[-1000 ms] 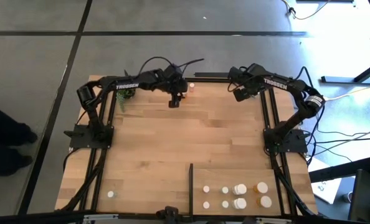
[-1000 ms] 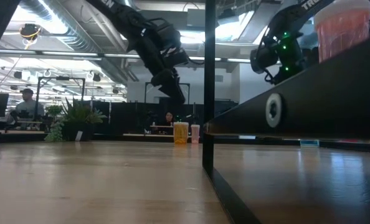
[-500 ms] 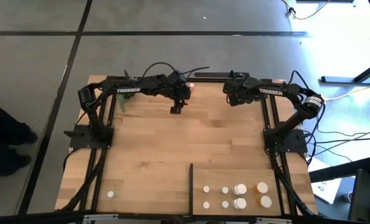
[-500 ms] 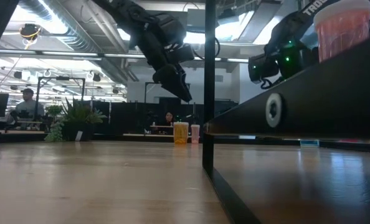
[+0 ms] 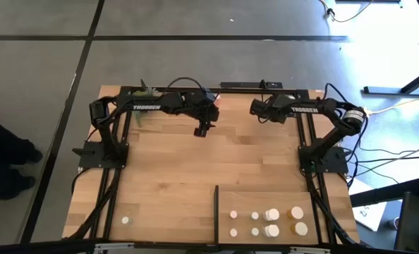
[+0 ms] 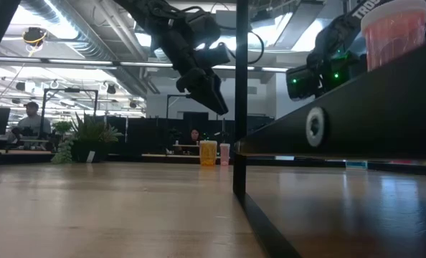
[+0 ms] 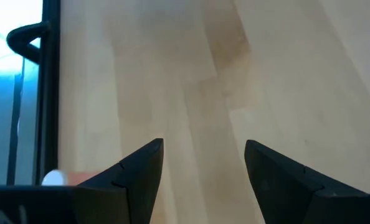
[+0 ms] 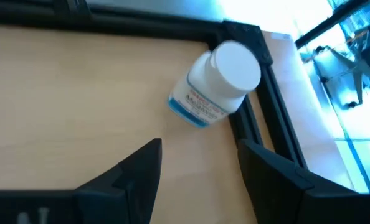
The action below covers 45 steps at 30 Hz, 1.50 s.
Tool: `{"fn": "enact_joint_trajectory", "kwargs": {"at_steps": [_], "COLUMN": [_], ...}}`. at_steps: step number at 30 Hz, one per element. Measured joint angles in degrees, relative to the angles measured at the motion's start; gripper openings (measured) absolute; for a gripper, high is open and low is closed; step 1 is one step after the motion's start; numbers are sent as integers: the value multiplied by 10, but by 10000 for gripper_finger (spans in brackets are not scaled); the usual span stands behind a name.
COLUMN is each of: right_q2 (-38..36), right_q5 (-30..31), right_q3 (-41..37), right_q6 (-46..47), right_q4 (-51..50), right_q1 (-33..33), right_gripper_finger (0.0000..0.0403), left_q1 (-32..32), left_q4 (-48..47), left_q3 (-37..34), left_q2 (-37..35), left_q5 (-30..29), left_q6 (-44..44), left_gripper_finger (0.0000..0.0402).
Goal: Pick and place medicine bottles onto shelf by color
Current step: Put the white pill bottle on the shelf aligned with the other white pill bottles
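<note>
At far edge, R gripper [image 8: 197, 168], jaws apart and empty, faces white bottle [image 8: 216, 84] at its 12 o'clock by the frame; L gripper [image 5: 203, 130] also open, w/ nothing in it.

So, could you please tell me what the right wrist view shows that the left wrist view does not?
Only the right wrist view shows a white round bottle with a white cap beside the black table frame. Only the left wrist view shows a small white cap near its frame edge. Both show bare light-wood tabletop between an open, empty hand: right hand, left hand.
</note>
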Motion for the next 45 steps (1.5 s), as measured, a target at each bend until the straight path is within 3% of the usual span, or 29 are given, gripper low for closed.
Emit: {"fn": "enact_joint_trajectory", "kwargs": {"at_steps": [7,14,31,36,45], "right_q2": [0,0,0,0,0], "right_q5": [47,29,16,13,52], "right_q3": [0,0,-26,-62,-66], "right_q6": [82,147,158,238,249], "right_q4": [0,2,9,24,24], "right_q1": [18,19,18,19,22], "right_gripper_finger": [213,213,215,236,280], "left_q1": [-20,-30,-30,-30,-30], "left_q4": [0,26,47,47,47], "left_q3": [0,0,0,0,0], "left_q2": [0,0,0,0,0], "left_q5": [0,-37,-42,-43,-43], "left_q6": [0,-31,-35,-35,-35], "left_gripper_finger": [219,219,219,219,219]}}
